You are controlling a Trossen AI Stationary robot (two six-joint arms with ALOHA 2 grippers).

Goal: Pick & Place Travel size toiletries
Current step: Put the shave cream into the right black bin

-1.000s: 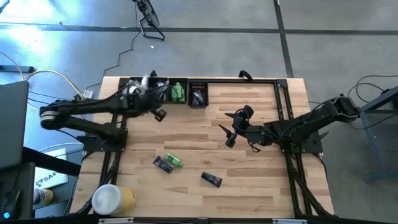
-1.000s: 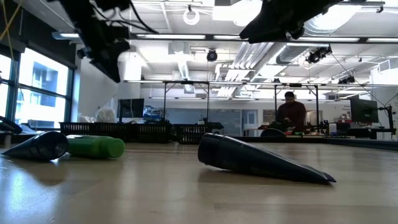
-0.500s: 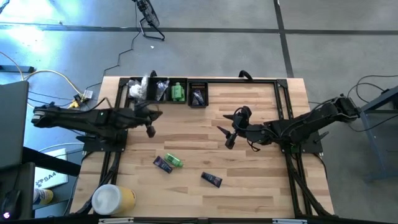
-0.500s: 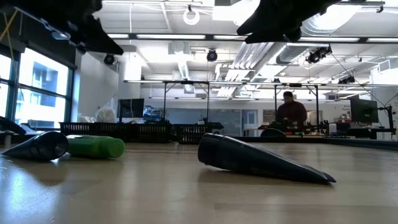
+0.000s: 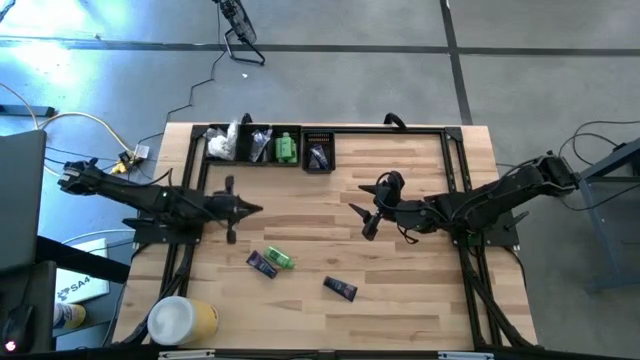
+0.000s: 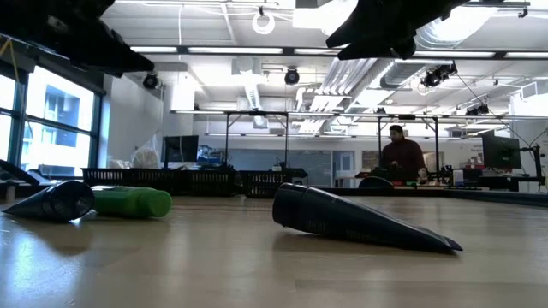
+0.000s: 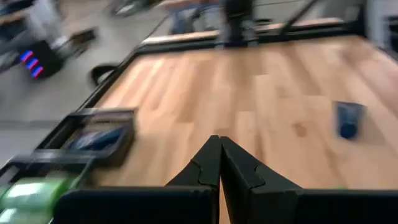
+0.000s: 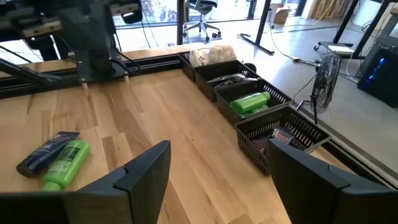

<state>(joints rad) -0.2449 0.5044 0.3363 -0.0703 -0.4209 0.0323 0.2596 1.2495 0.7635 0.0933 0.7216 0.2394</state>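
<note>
Your left gripper (image 5: 247, 209) hangs over bare wood with its fingers pressed together, empty; your right gripper (image 5: 362, 219) waits mid-table, spread wide. Near you lie a green bottle (image 5: 279, 260) touching a dark tube (image 5: 262, 264) — another tube (image 5: 340, 288) apart. Farther off, the bins (image 5: 268, 146) hold more.
</note>
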